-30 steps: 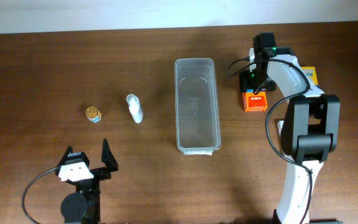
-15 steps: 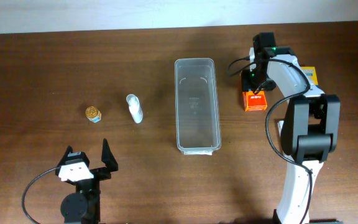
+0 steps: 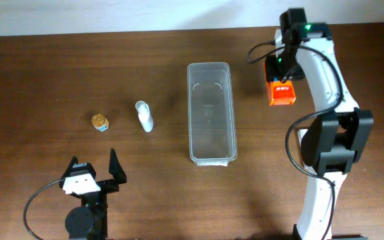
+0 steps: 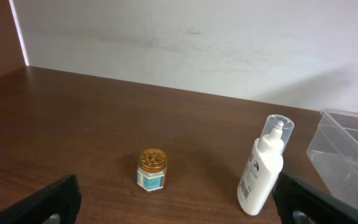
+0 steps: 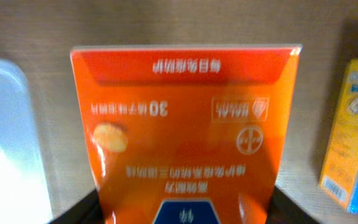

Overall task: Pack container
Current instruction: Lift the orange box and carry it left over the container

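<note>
An orange box is grasped by the right gripper. The container is seen to its left, well apart. The left gripper is held wide open, nothing grasped.

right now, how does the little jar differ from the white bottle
The jar is short and squat with a gold lid, while the white bottle is longer and slimmer with a clear cap. The jar stands upright, and so does the white bottle. The jar sits farther from the container than the white bottle does. Both rest on the table, outside the container.
</note>
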You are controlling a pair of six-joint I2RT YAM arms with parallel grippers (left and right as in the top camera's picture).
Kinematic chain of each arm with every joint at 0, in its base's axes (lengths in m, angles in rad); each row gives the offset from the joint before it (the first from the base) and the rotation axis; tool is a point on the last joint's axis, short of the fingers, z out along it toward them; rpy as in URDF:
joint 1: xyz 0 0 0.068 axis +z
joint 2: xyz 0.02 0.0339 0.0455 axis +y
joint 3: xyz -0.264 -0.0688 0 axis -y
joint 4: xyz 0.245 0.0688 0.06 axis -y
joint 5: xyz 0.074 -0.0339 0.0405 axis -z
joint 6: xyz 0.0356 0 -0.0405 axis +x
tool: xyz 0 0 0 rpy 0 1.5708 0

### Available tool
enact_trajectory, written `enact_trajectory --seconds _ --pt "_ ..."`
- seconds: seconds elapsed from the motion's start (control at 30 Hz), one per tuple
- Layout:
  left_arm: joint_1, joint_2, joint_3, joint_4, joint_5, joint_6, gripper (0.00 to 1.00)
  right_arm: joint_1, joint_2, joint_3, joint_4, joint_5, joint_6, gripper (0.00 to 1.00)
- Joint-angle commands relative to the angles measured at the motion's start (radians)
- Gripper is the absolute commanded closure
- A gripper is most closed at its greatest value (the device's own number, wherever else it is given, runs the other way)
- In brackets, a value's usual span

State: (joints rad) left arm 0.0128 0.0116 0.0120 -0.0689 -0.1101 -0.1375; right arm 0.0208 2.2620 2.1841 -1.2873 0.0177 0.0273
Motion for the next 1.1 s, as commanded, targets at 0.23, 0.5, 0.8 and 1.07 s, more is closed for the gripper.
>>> enact_trajectory --seconds 0.23,0.5,0.8,1.07 --pt "0.003 -0.006 -0.003 0.000 -0.010 0.016 0.01 0.098 0.000 0.356 -0.264 -0.167 0.108 0.45" --pt "0.003 -0.006 -0.003 0.000 -0.010 0.016 0.01 0.238 0.002 0.363 -0.264 -0.182 0.226 0.44" --pt "0.003 -0.006 -0.003 0.000 -0.011 0.016 0.01 0.345 0.008 0.329 -0.208 -0.152 0.304 0.44" --pt "0.003 -0.006 -0.003 0.000 -0.010 0.016 0.01 0.391 0.055 0.325 -0.129 -0.131 0.372 0.44"
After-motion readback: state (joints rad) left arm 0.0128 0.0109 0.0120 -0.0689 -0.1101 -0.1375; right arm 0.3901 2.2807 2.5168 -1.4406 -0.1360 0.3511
